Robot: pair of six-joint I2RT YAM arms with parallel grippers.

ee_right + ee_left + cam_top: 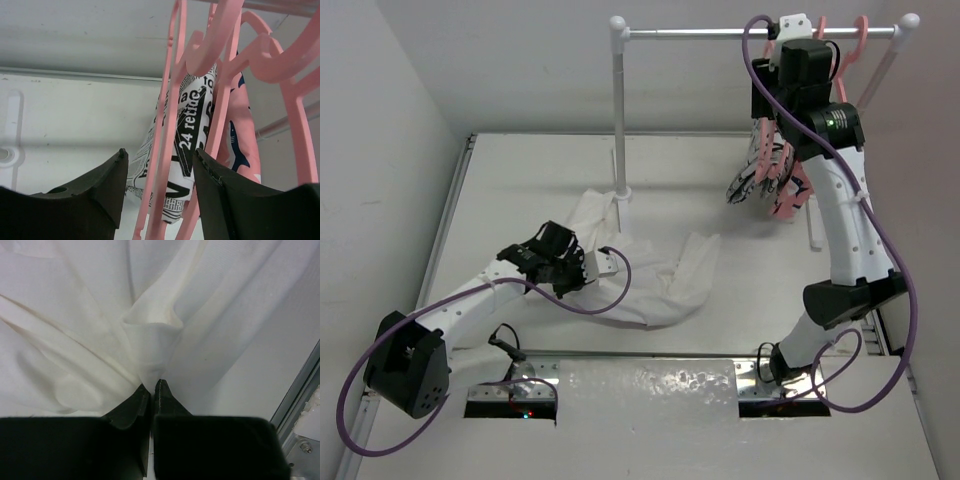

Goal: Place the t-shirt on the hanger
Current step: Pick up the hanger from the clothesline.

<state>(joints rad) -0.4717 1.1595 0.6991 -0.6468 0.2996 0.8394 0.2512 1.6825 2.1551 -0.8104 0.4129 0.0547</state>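
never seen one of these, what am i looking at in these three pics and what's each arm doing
These are two robot arms bolted at the near edge of a white table. The wide picture is taken from above and behind them. The other two come from small cameras on the wrists, so the black wedges at the bottom are each arm's own fingers.

The left gripper is shut on a fold of the white t-shirt, which lies crumpled on the table.

The right gripper is raised to the clothes rail at the back. Its fingers are open around a thin pink hanger, not yet clamped. Beside it hang more pink hangers with a black-and-white printed garment and a pink one with navy sharks.
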